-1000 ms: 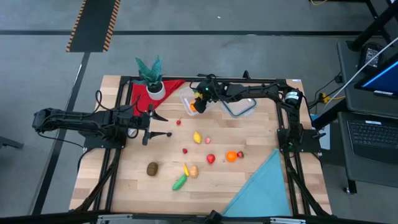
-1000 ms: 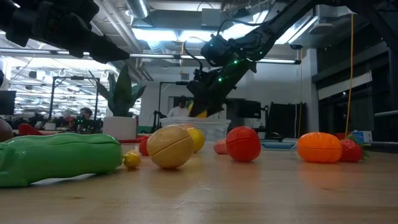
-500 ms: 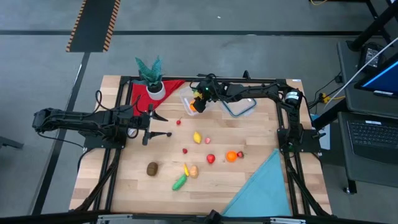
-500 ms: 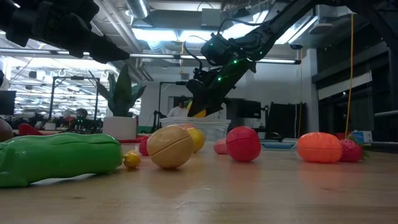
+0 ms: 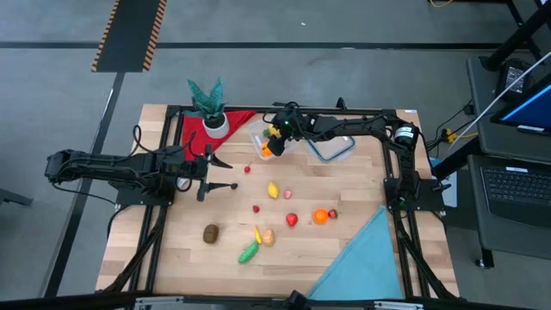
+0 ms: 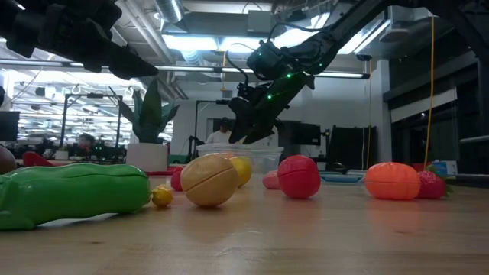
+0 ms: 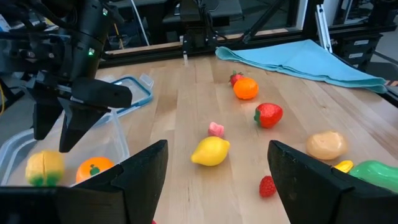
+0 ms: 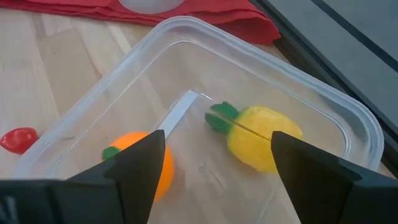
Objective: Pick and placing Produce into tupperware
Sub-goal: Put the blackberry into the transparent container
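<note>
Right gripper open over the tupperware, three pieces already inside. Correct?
Not quite: two pieces, not three. The right wrist view shows only an orange piece and a yellow piece with a green top in the tupperware. The right gripper is open above it.

Bright overhead light, blurred foreground

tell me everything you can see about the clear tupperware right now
The tupperware is a clear plastic square tub with rounded corners and translucent walls, open-topped, upright on the wooden table beside the red cloth. Inside lie a yellow toy fruit with a green top and an orange toy fruit, apart from each other. The right gripper hangs open just above it, holding nothing.
</note>
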